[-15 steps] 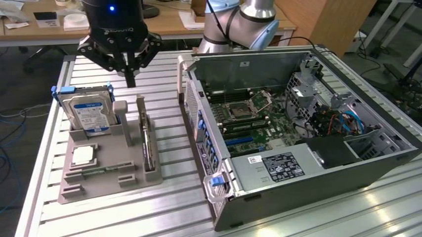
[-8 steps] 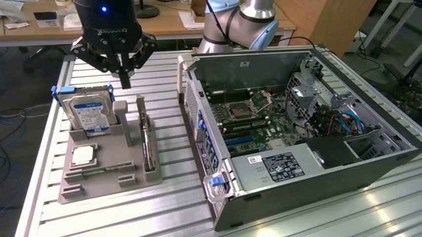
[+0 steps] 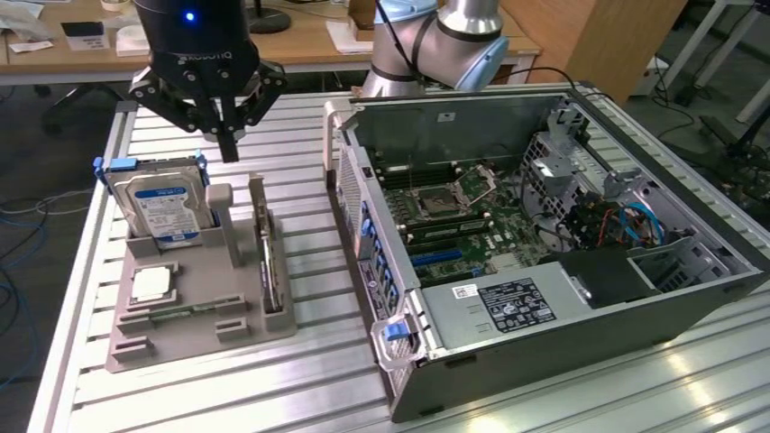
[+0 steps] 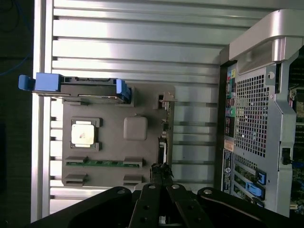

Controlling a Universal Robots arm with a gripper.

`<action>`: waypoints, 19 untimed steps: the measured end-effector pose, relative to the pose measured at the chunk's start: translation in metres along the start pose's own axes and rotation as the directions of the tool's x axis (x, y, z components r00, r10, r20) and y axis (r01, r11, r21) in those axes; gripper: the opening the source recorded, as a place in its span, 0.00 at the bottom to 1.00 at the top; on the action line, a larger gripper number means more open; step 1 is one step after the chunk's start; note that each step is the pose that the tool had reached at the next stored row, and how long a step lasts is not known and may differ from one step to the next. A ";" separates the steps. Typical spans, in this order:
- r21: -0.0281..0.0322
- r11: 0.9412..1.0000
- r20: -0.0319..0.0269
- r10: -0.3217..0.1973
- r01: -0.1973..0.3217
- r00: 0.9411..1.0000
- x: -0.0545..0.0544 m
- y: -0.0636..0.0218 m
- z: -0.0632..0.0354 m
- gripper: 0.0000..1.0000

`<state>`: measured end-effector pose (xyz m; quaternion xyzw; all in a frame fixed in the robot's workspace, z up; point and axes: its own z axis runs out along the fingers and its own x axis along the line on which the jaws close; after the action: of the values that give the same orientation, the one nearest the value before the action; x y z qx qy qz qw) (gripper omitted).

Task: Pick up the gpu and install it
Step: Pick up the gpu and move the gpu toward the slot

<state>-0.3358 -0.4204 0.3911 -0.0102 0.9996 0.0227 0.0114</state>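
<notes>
Tabletop (image 3: pixel 301 379): silver alum. slats w/ grooves between them, rail along each side; takes up the lower & middle of the ext. view. Two things sit directly on it. Grey parts holder (image 3: pixel 180 329) is at lower left of frame, flat on the slats, close to the left rail. Open PC case (image 3: pixel 542 347) lies on its side, centre to lower right of frame. It's near the holder, not touching, w/ a strip of bare slats between.
</notes>
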 end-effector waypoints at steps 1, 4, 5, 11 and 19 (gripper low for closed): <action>0.000 1.000 0.000 0.000 0.000 1.000 0.000 0.0000 0.0000 0.11; 0.000 1.000 0.000 0.000 0.000 1.000 0.000 0.0000 0.0000 0.11; 0.000 1.000 0.000 0.000 0.000 1.000 0.000 0.0000 0.0000 0.17; 0.000 1.000 0.000 0.000 0.000 1.000 0.000 0.0000 0.0000 0.35; 0.000 1.000 0.000 0.000 0.000 1.000 0.000 0.0000 0.0000 0.59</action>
<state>-0.3358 -0.4204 0.3911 -0.0103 0.9996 0.0227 0.0114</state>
